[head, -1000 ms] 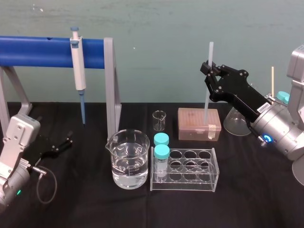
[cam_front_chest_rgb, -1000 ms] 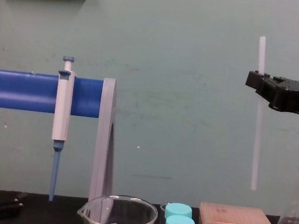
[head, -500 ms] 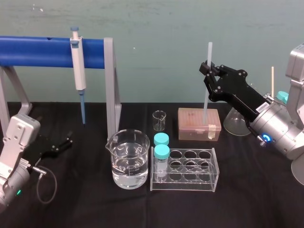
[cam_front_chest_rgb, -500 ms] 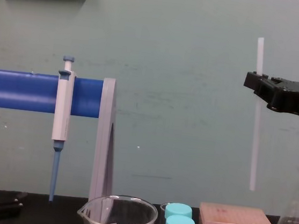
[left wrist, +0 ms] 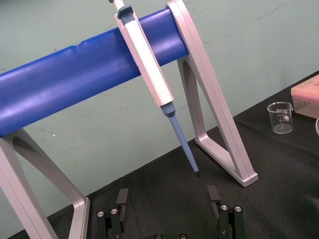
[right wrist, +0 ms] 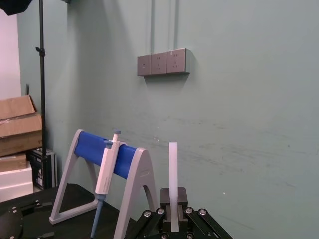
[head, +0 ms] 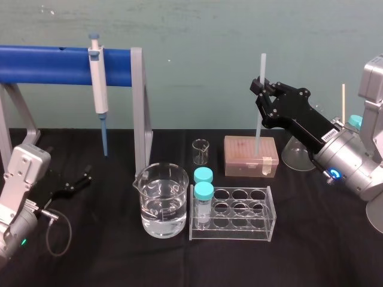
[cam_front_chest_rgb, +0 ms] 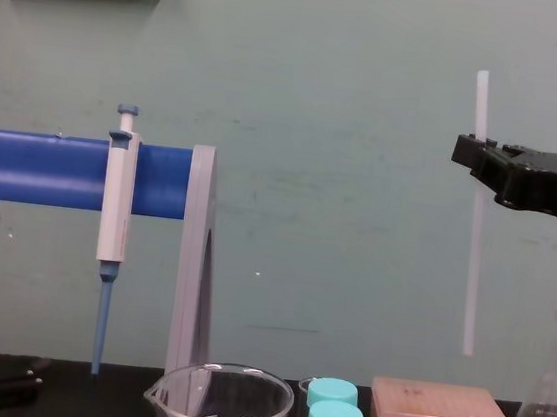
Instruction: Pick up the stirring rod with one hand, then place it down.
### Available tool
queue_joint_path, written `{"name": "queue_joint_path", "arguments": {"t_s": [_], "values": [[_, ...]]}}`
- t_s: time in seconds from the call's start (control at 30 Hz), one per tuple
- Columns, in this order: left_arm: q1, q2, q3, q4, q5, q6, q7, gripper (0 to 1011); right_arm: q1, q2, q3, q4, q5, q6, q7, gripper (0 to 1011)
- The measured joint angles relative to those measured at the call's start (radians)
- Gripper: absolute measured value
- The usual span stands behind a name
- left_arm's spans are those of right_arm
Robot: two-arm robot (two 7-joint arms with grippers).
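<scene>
We hold the stirring rod (head: 258,128) upright in the right gripper (head: 261,91), clamped shut on it, its tip clear above the pink box (head: 251,158) (free to swing before set-down). The left gripper (head: 76,181) rests well left of that box, jaws apart.

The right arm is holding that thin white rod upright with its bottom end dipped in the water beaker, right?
Not quite: the right tool holds the stirring rod upright, but its bottom end hangs in the air above the pink box, clear of the beaker. The chest view shows it.
</scene>
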Motion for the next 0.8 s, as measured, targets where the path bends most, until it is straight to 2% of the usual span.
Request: {"name": "queue_joint_path", "arguments": {"t_s": [0.8], "values": [[0.0,0.0,0.0,0.0,0.0,0.0,0.0,1000,-0.01,0.0,0.006,-0.009,0.001,-0.005,-0.004,72]]}}
